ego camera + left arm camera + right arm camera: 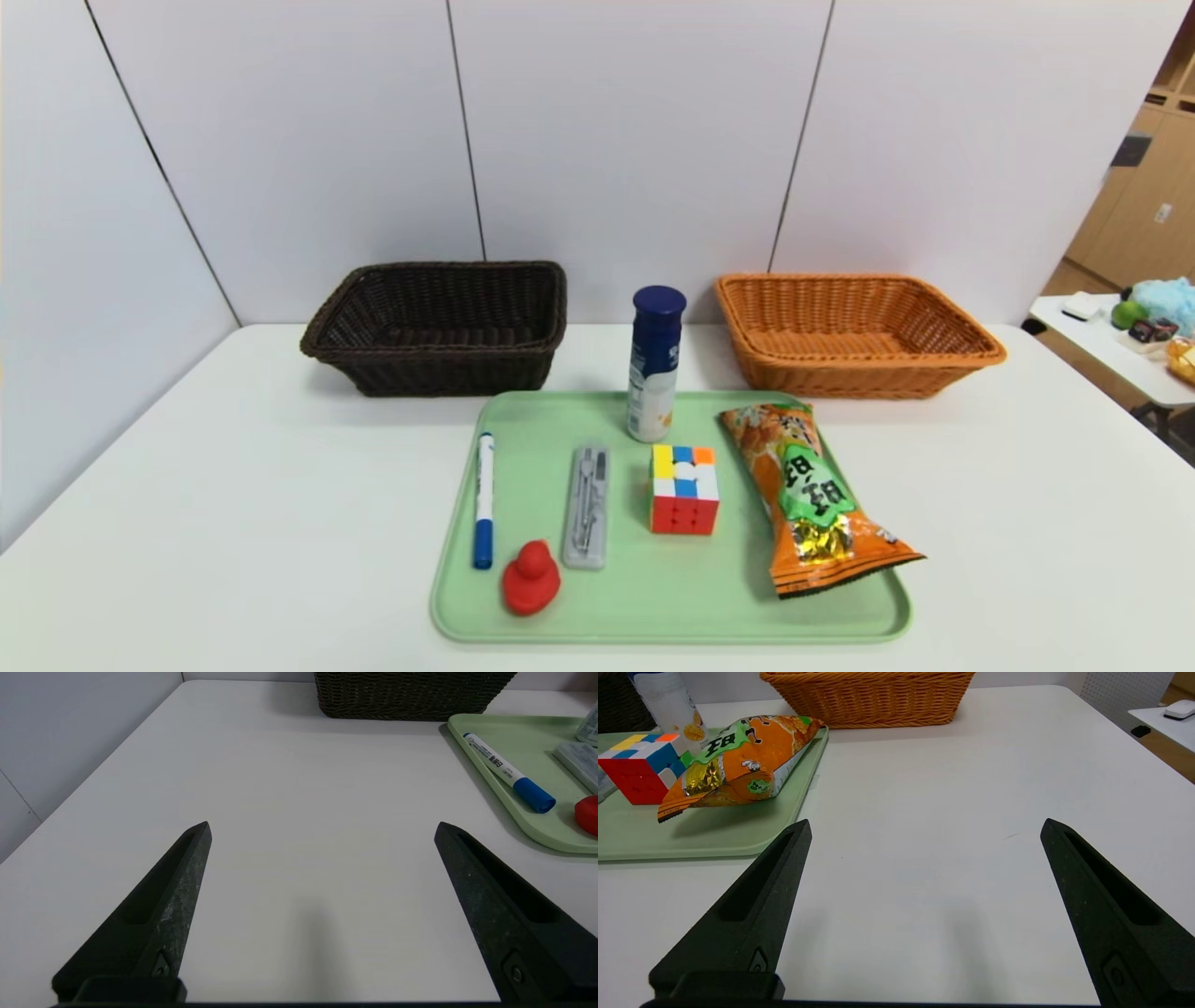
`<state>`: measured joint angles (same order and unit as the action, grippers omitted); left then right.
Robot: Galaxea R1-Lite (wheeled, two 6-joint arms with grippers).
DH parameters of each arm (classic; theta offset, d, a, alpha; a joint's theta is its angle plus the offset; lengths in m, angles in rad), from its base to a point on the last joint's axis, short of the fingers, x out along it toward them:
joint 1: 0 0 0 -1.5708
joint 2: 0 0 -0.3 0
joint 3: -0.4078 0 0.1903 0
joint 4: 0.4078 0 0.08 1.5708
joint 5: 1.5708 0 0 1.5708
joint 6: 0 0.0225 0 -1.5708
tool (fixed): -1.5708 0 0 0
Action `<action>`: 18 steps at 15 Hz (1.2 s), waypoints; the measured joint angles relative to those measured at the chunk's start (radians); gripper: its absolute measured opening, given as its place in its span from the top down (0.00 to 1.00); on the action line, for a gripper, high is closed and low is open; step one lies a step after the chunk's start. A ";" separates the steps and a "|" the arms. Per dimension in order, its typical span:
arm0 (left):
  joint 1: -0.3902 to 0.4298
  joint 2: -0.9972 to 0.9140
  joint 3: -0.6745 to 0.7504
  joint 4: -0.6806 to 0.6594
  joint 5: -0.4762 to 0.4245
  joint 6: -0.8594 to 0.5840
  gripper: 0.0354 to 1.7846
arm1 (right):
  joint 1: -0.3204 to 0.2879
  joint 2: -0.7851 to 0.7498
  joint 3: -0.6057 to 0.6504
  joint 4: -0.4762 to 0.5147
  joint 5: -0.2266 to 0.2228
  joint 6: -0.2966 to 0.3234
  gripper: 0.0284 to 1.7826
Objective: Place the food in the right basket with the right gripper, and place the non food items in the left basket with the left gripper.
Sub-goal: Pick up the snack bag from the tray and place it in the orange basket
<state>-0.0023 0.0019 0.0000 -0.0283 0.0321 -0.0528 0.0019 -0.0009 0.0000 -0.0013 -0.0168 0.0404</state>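
A green tray (pixel 653 597) holds a blue-capped drink bottle (pixel 654 364), an orange snack bag (pixel 810 495), a Rubik's cube (pixel 684 488), a blue marker (pixel 484 497), a grey compass case (pixel 587 506) and a red toy duck (pixel 531 580). The dark left basket (pixel 439 327) and the orange right basket (pixel 854 333) stand behind it, both empty. My left gripper (pixel 322 828) is open and empty over bare table left of the tray (pixel 528 826). My right gripper (pixel 926 826) is open and empty over bare table right of the snack bag (pixel 738 763). Neither gripper shows in the head view.
The white table (pixel 233 485) ends at a grey panel wall behind the baskets. A second table (pixel 1120 350) with small items stands at the far right.
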 joint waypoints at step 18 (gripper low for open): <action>-0.005 0.577 -0.537 -0.218 -0.163 -0.036 0.06 | 0.086 0.533 -0.586 -0.096 0.303 -0.079 0.05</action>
<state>-0.0072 0.5791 -0.5368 -0.2466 -0.1313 -0.0883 0.0874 0.5326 -0.5864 -0.0970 0.2866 -0.0389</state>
